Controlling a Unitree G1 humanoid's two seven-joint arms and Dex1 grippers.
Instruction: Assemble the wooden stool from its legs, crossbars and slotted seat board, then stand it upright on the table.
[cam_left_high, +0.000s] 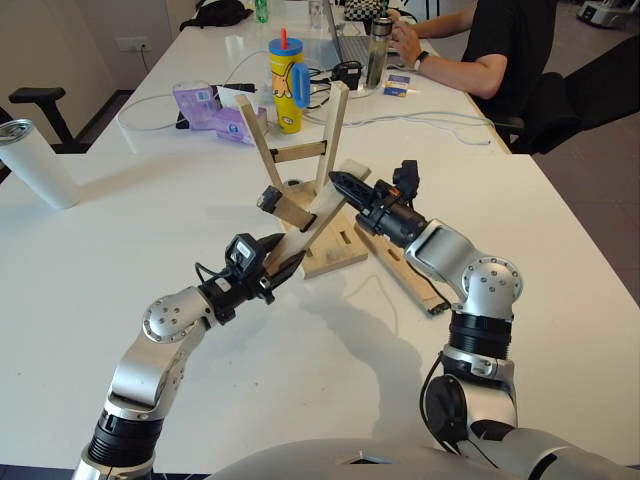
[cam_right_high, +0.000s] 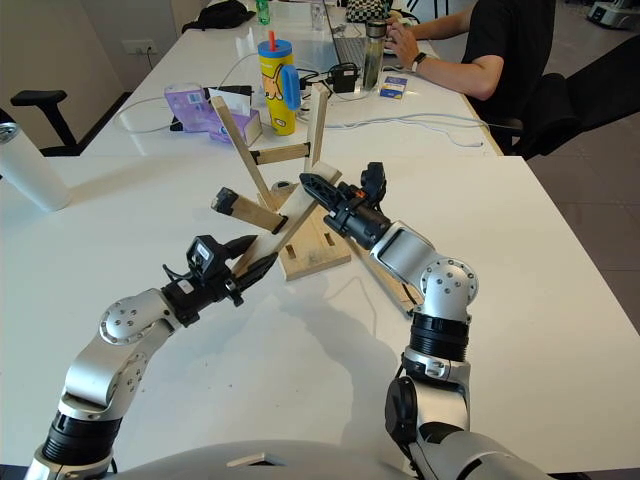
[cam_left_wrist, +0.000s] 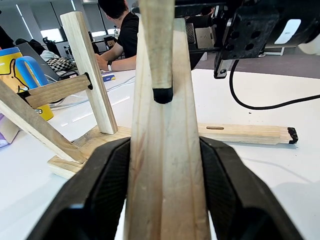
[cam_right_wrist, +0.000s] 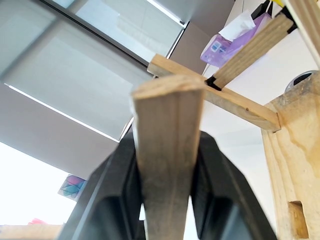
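My left gripper (cam_left_high: 280, 262) is clamped on the lower end of a pale flat wooden leg (cam_left_high: 308, 230) slanting up from its fingers. My right gripper (cam_left_high: 338, 184) pinches the upper end of that leg. The pale slotted seat board (cam_left_high: 338, 256) lies just beneath them.

seat board (cam_left_high: 335, 255) half-hidden, loose leg (cam_left_wrist: 245, 134) — partly covered
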